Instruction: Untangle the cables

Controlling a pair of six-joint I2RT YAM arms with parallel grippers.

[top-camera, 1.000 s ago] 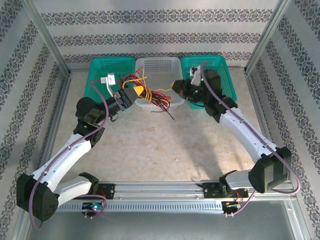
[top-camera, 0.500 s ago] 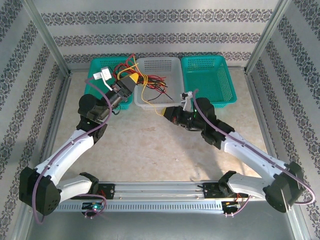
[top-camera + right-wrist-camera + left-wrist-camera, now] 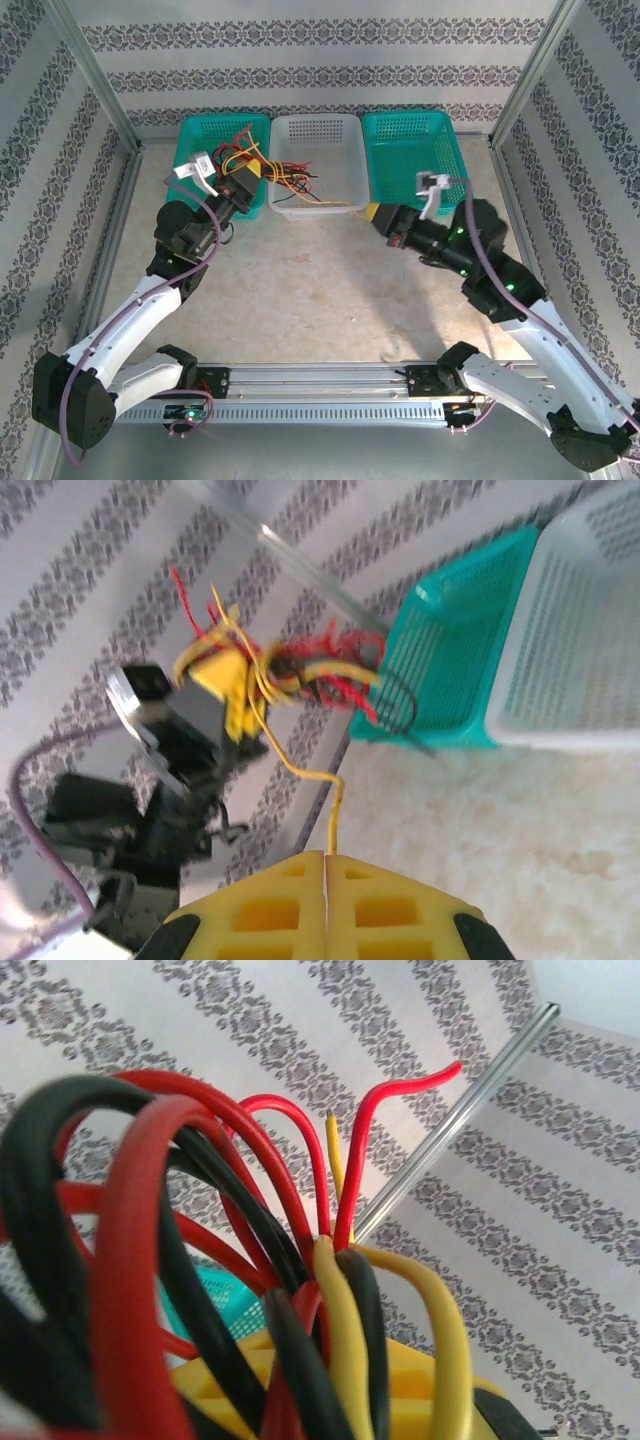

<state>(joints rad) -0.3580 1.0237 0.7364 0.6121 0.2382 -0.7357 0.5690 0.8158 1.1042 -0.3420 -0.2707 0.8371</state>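
Patterned walls enclose a pale tabletop [image 3: 330, 290] with a teal mesh plastic basket [image 3: 203, 135], a white mesh plastic basket [image 3: 320, 140] and a second teal basket [image 3: 420, 150] along its far edge. The left gripper [image 3: 247, 181], nearly closed, clamps a tangle of thin red, black and yellow cables [image 3: 248, 155] above the left teal basket. The right gripper [image 3: 376, 212], fully closed, pinches one yellow cable [image 3: 335, 205] stretched from the tangle across the white basket.
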